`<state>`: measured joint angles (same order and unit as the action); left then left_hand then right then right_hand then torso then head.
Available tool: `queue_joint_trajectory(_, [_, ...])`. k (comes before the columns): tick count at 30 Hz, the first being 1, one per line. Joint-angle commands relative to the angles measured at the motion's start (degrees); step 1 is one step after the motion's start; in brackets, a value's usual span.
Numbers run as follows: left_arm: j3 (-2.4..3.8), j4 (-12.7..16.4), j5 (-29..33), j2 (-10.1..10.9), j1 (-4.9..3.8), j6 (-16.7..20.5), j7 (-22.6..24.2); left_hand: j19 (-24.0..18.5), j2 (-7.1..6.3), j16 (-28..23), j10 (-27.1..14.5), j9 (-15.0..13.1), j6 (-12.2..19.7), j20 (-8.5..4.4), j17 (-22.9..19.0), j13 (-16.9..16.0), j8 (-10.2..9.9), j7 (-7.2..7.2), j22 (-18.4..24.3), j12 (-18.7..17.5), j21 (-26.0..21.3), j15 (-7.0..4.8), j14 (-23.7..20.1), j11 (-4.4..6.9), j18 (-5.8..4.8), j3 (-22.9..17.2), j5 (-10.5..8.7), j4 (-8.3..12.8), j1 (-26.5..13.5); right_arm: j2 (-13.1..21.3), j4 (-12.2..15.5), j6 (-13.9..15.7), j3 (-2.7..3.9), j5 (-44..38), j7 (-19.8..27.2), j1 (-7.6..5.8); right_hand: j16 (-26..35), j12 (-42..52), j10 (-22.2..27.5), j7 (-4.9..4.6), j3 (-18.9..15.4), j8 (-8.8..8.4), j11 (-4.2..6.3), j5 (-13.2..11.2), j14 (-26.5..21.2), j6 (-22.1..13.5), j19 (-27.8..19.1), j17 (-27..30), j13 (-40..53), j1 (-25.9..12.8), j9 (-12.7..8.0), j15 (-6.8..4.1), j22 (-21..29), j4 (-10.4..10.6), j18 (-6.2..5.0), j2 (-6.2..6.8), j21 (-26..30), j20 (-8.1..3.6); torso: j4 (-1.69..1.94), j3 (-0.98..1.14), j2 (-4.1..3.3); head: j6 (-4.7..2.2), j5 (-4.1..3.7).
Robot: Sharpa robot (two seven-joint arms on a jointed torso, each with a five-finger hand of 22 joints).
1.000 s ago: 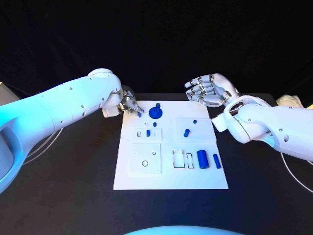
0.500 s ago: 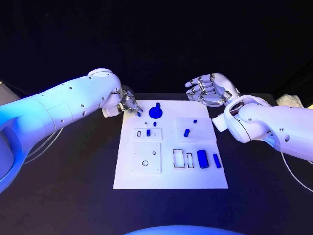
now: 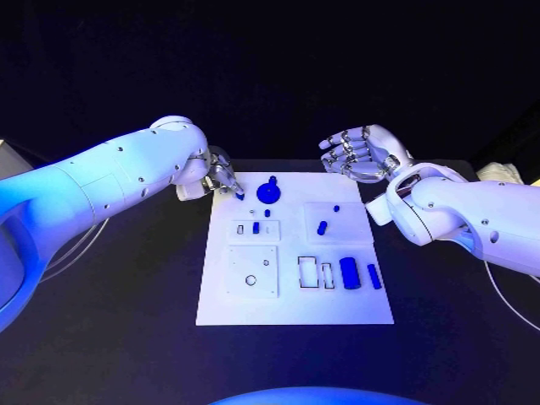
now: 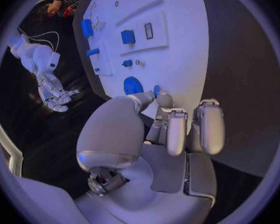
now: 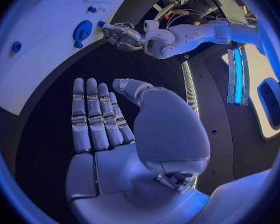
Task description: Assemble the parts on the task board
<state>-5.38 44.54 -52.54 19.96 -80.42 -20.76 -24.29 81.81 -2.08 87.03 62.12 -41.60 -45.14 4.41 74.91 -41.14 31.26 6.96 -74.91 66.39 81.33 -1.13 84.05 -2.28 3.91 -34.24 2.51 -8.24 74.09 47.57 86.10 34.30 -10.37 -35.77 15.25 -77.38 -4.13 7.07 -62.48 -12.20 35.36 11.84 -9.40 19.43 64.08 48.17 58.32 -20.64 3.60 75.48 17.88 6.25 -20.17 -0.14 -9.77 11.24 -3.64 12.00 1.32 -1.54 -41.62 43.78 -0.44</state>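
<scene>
The white task board (image 3: 294,305) lies mid-table. At its far left corner my left hand (image 3: 222,179) pinches a small blue part (image 3: 240,195) between thumb and a finger, just above the board's edge; the left wrist view shows that part (image 4: 156,89) at the fingertips. A round blue disc part (image 3: 269,192) sits right beside it. More blue parts rest on the board: a short peg (image 3: 256,227), another peg (image 3: 322,227), a thick cylinder (image 3: 349,273) and a thin bar (image 3: 375,277). My right hand (image 3: 361,156) hovers off the board's far right corner, fingers straight and together, holding nothing (image 5: 109,119).
Empty cut-outs (image 3: 251,279) and slots (image 3: 308,272) show in the board's near half. A white cable (image 3: 66,257) trails over the black table under my left arm. A pale object (image 3: 501,173) lies at the table's far right.
</scene>
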Motion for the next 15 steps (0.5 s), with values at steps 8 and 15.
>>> queue_joint_trajectory(8, [-0.23,-0.06,4.93,-0.01,0.03,-0.79,-1.29,0.33,-1.41,0.12,1.26,-2.72,-0.98,0.17,10.73,-0.57,2.21,-0.03,-5.25,0.1,0.4,-0.13,4.12,-0.06,-0.92,-13.44,2.69,9.48,-4.36,-0.25,-0.15,-0.66,0.03,0.02,-0.1,-0.02,0.29,-0.61,0.22,-1.73,-0.28,-0.52,-0.48,0.38,-0.19,-0.59,0.07,0.4,-0.07,-1.0,-0.18,0.56,0.71,0.03,-0.54,0.0,0.07,0.46,0.13,0.0,0.0,-0.35,0.18])
queue_joint_trajectory(15, [-0.42,0.2,9.66,0.46,0.02,1.29,-2.29,1.03,-2.81,0.23,3.96,-3.87,-2.08,-0.27,10.86,-4.15,3.75,-0.67,-6.2,2.47,1.2,-0.72,4.26,0.56,-1.16,-16.11,11.88,11.46,-8.31,-0.34,-0.2,-1.1,0.02,0.04,-0.4,-0.01,0.32,-0.74,0.33,-1.78,-0.31,-0.62,-0.53,0.4,-0.29,-0.69,0.0,0.55,-0.07,-1.07,-0.22,0.62,0.97,0.06,-0.54,0.03,0.08,0.51,0.08,-0.04,0.0,-0.34,0.57])
